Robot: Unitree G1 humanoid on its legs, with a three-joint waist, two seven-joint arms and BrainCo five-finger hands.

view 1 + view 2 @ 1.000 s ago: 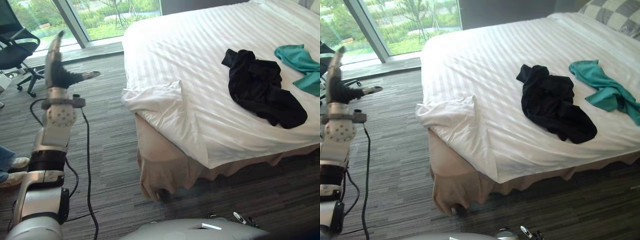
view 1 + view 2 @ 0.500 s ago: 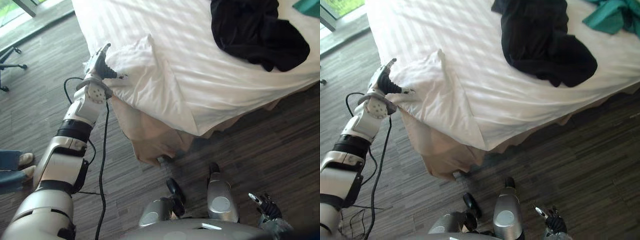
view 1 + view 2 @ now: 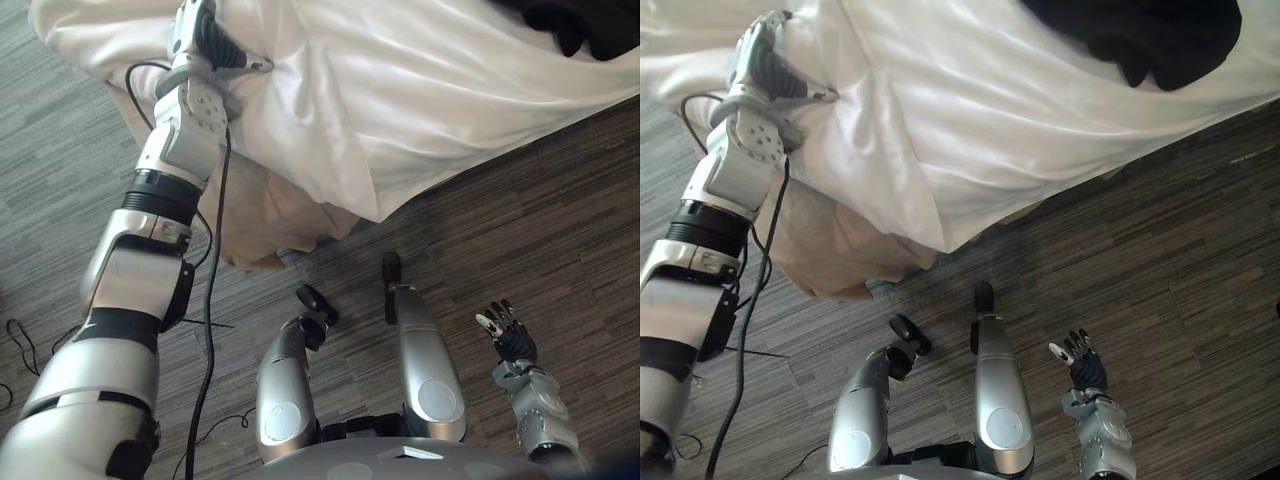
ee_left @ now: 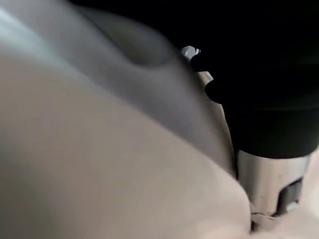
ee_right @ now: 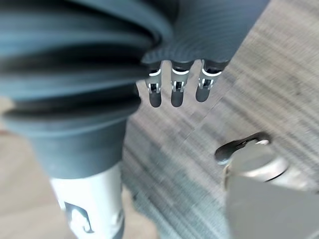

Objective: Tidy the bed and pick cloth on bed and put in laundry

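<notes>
Carpet (image 3: 560, 200) lies grey under the bed's white sheet (image 3: 400, 90), black cloth (image 3: 1140, 35) on top. My left hand (image 3: 205, 45) meets the sheet's corner, grip I cannot tell; right wrist view shows my right hand (image 5: 172, 85) spread.

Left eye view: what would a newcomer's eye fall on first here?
The white bed sheet spreads across the top, with the left hand against its rumpled corner at upper left. A black crumpled cloth lies on it at the top right edge. The right hand hangs open over the grey carpet floor at lower right.
</notes>
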